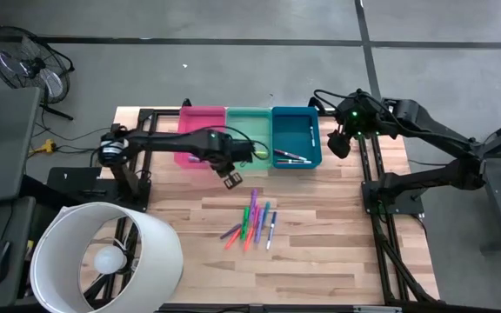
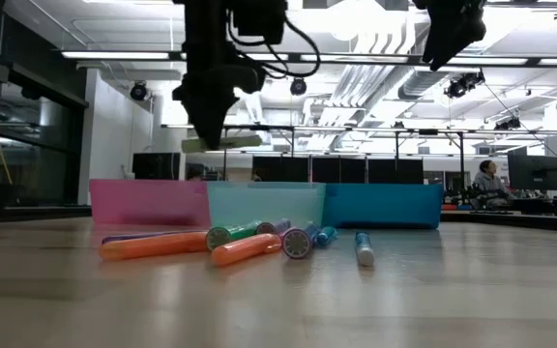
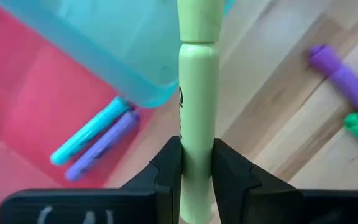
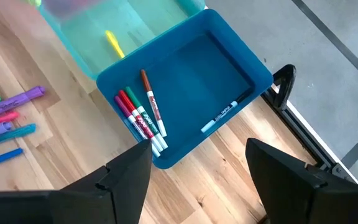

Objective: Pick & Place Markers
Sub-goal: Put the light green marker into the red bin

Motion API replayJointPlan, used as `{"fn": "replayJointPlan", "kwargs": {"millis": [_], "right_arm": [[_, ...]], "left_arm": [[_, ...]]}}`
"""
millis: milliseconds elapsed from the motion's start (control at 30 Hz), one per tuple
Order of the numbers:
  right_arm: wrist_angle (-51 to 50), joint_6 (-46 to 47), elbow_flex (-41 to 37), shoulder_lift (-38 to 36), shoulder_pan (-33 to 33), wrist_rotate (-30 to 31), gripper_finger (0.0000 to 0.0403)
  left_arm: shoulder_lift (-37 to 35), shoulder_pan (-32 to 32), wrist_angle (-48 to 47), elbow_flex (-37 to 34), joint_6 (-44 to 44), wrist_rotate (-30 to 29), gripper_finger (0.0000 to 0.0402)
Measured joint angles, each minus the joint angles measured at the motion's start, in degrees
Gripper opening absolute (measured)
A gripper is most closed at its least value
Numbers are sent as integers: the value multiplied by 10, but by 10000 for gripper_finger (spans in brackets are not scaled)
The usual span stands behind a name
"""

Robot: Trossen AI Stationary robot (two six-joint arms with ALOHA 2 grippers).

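Note:
A pale yellow-green marker (image 3: 197, 81) hangs in my left gripper (image 1: 231, 178), which is shut on it above the near rim where the pink bin (image 1: 200, 130) and green bin (image 1: 249, 130) meet. Two markers (image 3: 95, 143) lie in the pink bin, one yellow marker (image 4: 114, 43) in the green one and several (image 4: 143, 115) in the blue bin (image 1: 296, 135). Several more markers (image 1: 252, 222) lie loose on the table in front of the bins. My right gripper (image 4: 197, 174) waits open, high over the blue bin's right side. My left gripper pinches the marker's barrel (image 3: 197, 127) between its two fingers (image 3: 166, 168), on the stretch away from the cap. The fingers come from above, pointing steeply down, and lie across the marker. The marker (image 2: 222, 143) hangs about level, clear of the table and higher than the bins' rims.
A large white lamp shade (image 1: 103, 256) overhangs the table's near left corner. The three bins stand side by side along the far edge. Bare wood (image 1: 337, 252) lies right of and in front of the loose markers. A person (image 2: 491, 179) sits far off in the room.

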Motion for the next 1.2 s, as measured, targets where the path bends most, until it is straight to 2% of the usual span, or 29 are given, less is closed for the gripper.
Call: {"fn": "replayJointPlan", "kwargs": {"millis": [100,200,267,333,433,500,567,667,733,1000,1200], "right_arm": [[0,0,0,0,0,1,250],[-2,0,0,0,0,2,250],[-4,-1,0,0,0,3,250],[-8,-4,0,0,0,6,250],[-24,-14,-1,-2,0,22,250],[-24,-15,-1,-6,0,36,250],[-22,-21,-1,-12,0,48,250],[-20,-24,-1,-24,-1,51,250],[-21,-24,-1,-30,-1,51,250],[-28,-12,-5,-73,-1,68,250],[19,10,-97,-168,-1,63,250]], "left_arm": [[-28,18,24,-26,8,-5,57],[-73,45,40,-85,18,1,57],[-97,64,114,-121,28,18,57],[-125,86,98,-163,41,31,57],[-142,119,147,-199,61,40,57],[-154,142,112,-224,83,44,57],[-150,167,143,-230,98,43,57],[-152,201,114,-237,119,43,57],[-150,218,133,-235,134,33,57],[-116,238,108,-235,201,-6,57],[-76,241,103,-235,234,-23,57]]}}
